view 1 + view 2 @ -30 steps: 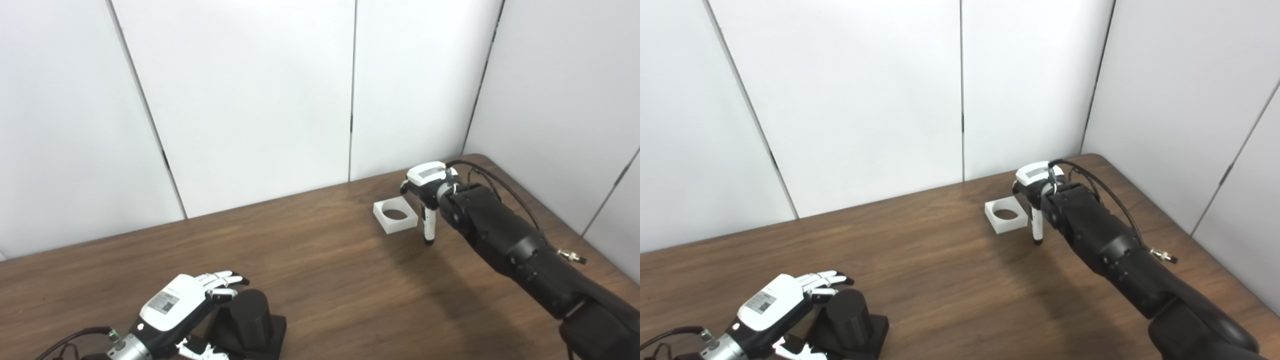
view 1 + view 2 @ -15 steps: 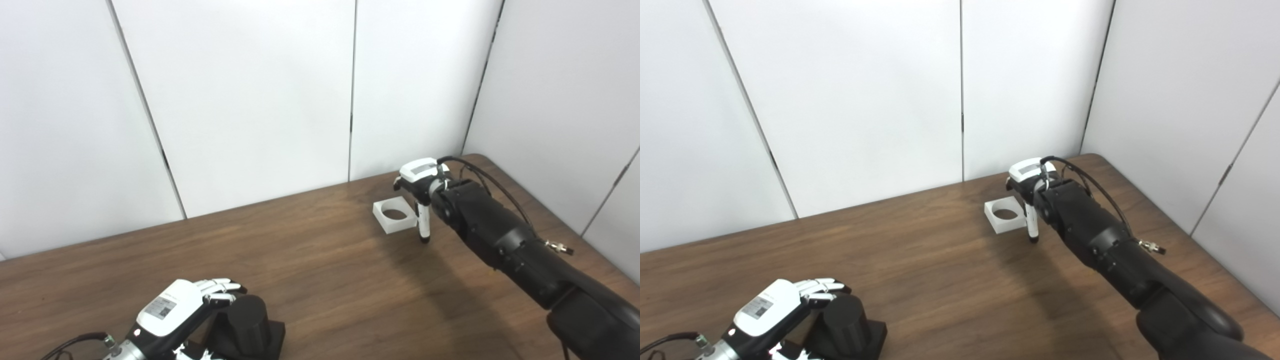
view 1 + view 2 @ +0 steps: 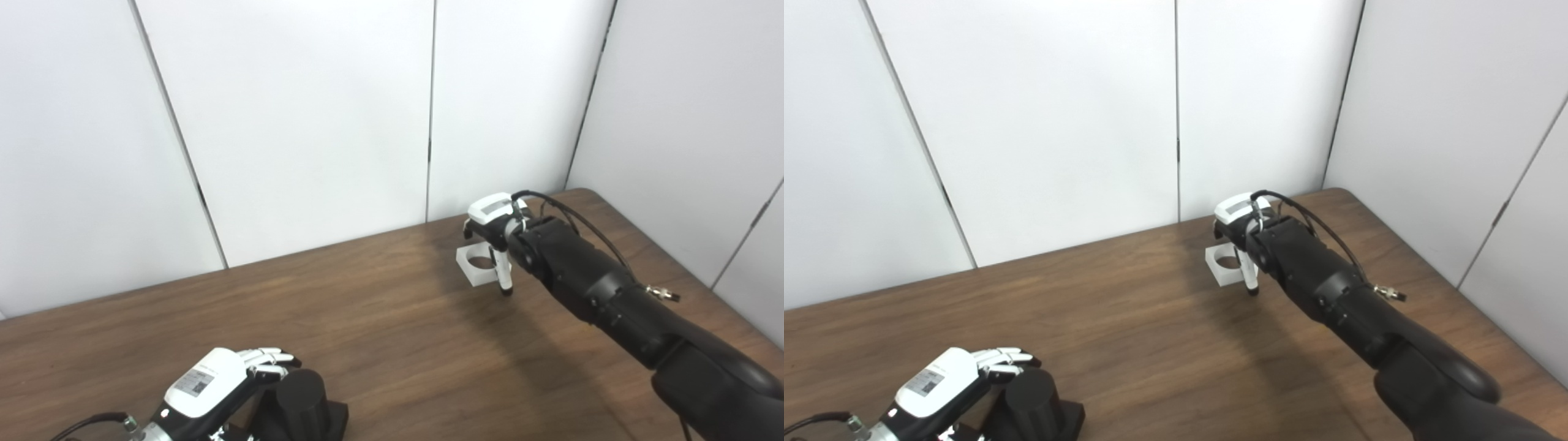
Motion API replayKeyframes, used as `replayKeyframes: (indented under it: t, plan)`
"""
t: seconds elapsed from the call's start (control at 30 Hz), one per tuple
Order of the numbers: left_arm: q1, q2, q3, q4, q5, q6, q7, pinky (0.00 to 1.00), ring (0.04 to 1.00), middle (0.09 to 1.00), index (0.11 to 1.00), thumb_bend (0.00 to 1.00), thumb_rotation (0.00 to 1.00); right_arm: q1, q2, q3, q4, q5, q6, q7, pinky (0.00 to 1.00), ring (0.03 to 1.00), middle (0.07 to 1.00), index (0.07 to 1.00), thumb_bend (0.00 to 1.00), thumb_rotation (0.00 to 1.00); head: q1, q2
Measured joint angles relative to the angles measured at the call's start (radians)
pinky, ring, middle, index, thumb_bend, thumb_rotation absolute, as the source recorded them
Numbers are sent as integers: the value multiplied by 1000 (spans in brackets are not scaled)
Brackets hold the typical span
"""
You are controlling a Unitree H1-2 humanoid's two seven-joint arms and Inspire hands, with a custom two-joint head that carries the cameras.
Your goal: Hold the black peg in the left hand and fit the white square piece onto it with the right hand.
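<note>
Left hand [image 3: 211, 392] is open beside the black peg [image 3: 300, 401] at the worktop's near edge. Right hand [image 3: 493, 229], fingers spread, straddles the white square piece [image 3: 478, 264] near the far right corner; a shallow grip could slip.

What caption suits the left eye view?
Right hand poised above white square piece on wooden table; left hand beside black peg.

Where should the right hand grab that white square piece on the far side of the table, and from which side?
Grip the white square piece by two opposite outer walls, coming from above. It lies flat on the table with its round hole facing up, so the straight sides probably offer the surest hold and leave the hole free. The right hand hovers over it, one finger reaching down at its near right edge.
</note>
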Motion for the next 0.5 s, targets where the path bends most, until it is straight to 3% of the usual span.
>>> replayKeyframes:
  t: [0.23,0.27,0.3,0.33,0.5]
  plan:
    - [10,-3,26,-16,14,0,-31,747,840,818,486,523,54,-13,4,16,21,0,-19,-13,949,938,890,694,811,191,3,9]
    - [11,-3,27,-16,14,0,-31,744,838,818,486,523,54,-16,3,18,25,-1,-22,-13,951,933,877,643,789,194,3,9]
    - [11,-3,27,-16,14,0,-31,742,837,818,486,523,54,-17,3,18,28,0,-23,-14,959,930,867,553,630,168,5,14]
    - [11,-3,27,-16,14,0,-31,742,837,818,486,523,54,-17,3,16,29,2,-23,-16,962,930,863,523,576,159,5,14]
    - [13,-4,33,-18,14,-1,-38,752,842,818,486,523,54,-14,7,3,30,18,-20,-26,979,912,825,486,522,143,3,15]
